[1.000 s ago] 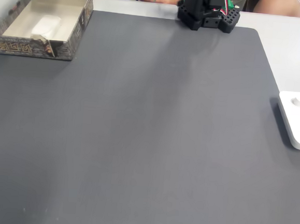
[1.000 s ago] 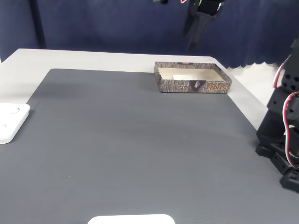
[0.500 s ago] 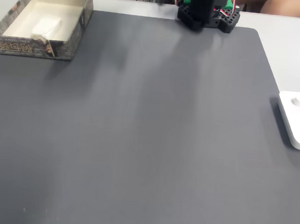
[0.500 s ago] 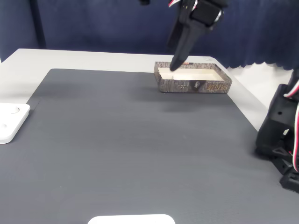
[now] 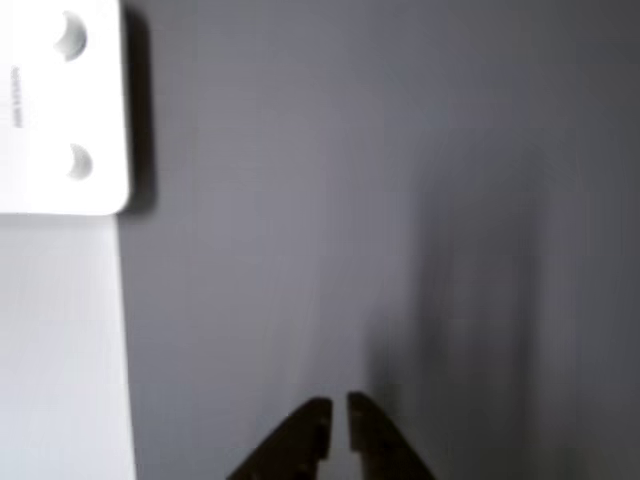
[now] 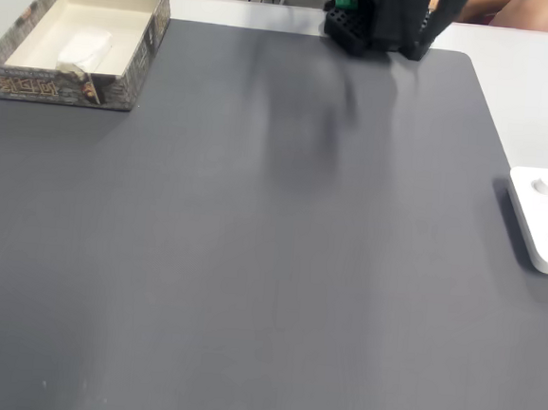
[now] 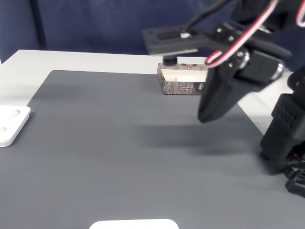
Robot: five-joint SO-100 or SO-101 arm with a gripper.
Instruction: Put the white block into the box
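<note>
Gripper (image 5: 338, 420) nearly closed, empty; white block (image 6: 83, 48) lies in box (image 6: 122, 87) at mat's corner; I should park clear.

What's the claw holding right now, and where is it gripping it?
Nothing. The claw is nearly closed with only bare mat between its tips, and the white block lies inside the box.

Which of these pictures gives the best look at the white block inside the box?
The fixed view from above: the white block lies in plain sight on the floor of the box. In the other fixed view, the arm and the box's near wall hide it.
</note>
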